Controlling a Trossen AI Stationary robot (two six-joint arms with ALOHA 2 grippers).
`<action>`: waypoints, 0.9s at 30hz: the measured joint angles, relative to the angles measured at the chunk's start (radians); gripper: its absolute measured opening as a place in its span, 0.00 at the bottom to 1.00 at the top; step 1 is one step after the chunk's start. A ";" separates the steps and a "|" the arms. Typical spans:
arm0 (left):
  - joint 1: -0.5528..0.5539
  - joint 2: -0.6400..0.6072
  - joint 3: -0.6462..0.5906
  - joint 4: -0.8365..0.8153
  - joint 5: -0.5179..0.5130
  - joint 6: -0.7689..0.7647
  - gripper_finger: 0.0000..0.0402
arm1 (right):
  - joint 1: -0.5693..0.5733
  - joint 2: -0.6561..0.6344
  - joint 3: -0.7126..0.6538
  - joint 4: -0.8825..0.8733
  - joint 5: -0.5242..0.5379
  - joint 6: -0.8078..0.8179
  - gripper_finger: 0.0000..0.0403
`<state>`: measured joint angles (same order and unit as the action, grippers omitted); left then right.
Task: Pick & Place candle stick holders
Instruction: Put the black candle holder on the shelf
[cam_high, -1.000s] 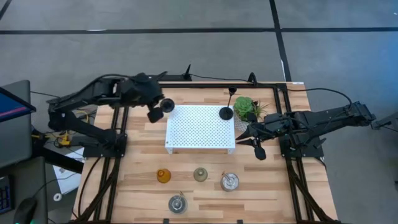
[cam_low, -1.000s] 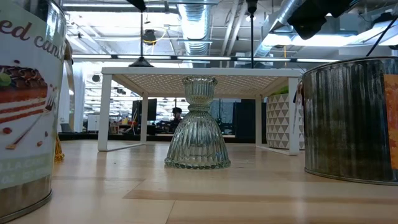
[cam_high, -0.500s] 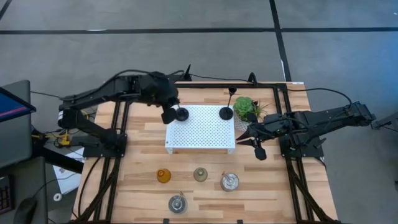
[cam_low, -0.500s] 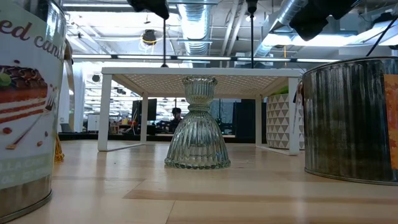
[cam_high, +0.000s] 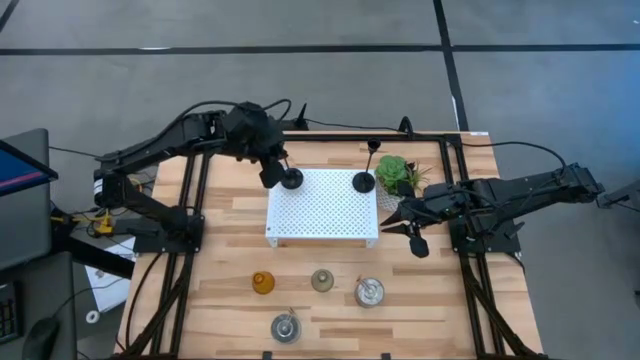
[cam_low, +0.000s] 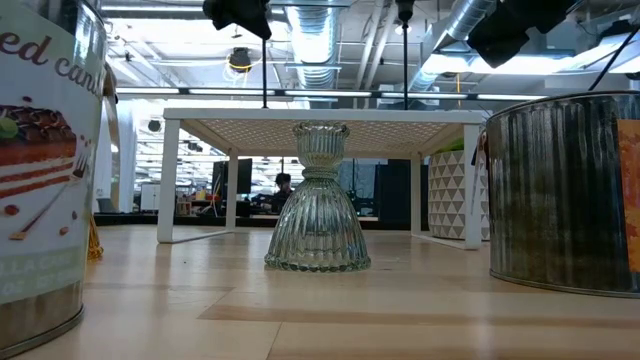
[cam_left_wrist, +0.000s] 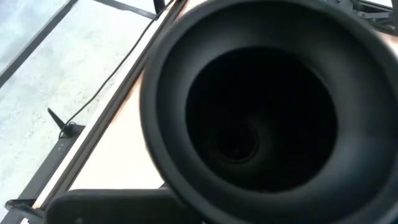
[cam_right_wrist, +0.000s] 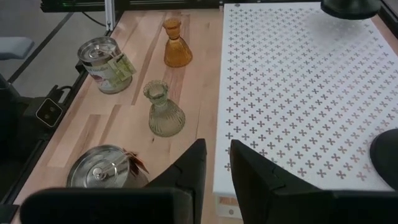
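My left gripper (cam_high: 270, 170) is shut on a black candle stick holder (cam_high: 291, 181), which hangs over the far left corner of the white perforated tray (cam_high: 320, 215). A second black holder (cam_high: 364, 181) stands by its round base on the tray's far right part. The amber holder (cam_high: 262, 283), the grey-green one (cam_high: 322, 280) and two silver tin holders (cam_high: 369, 292) (cam_high: 285, 327) stand on the wood near the front. My right gripper (cam_right_wrist: 217, 165) hovers by the tray's right side (cam_high: 400, 228), open by a narrow gap, with nothing in it. My left gripper holds the black holder near the upper end of its thin stem (cam_low: 264, 40). The stem hangs straight down below the fingers. A black hollow round part of the holder (cam_left_wrist: 249, 106) fills the left wrist view and hides the fingers. Whether the base touches the tray I cannot tell.
A green potted plant (cam_high: 396, 175) stands at the tray's far right corner. The tray stands on legs (cam_low: 168, 180) above the wood. Black frame rails (cam_high: 190, 250) run along both sides of the table.
My left gripper has carried the black holder toward the table's right edge, from beyond the tray's left edge to over its far left corner, turning a little on the way. The holder's base has sunk to the level of the tray top.
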<state>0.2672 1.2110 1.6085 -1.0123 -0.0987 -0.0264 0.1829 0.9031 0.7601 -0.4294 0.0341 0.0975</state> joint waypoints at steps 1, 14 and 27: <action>0.000 0.000 0.000 0.000 -0.001 0.000 0.04 | 0.000 0.000 0.000 -0.001 0.000 0.000 0.16; -0.001 -0.001 -0.045 -0.005 0.000 -0.001 0.04 | 0.000 0.000 0.000 -0.004 0.000 0.000 0.16; -0.001 -0.058 -0.103 0.049 -0.003 0.019 0.05 | 0.000 0.002 0.000 0.000 0.000 0.008 0.16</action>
<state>0.2665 1.1533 1.5059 -0.9634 -0.1022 -0.0070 0.1829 0.9047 0.7601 -0.4293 0.0341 0.1055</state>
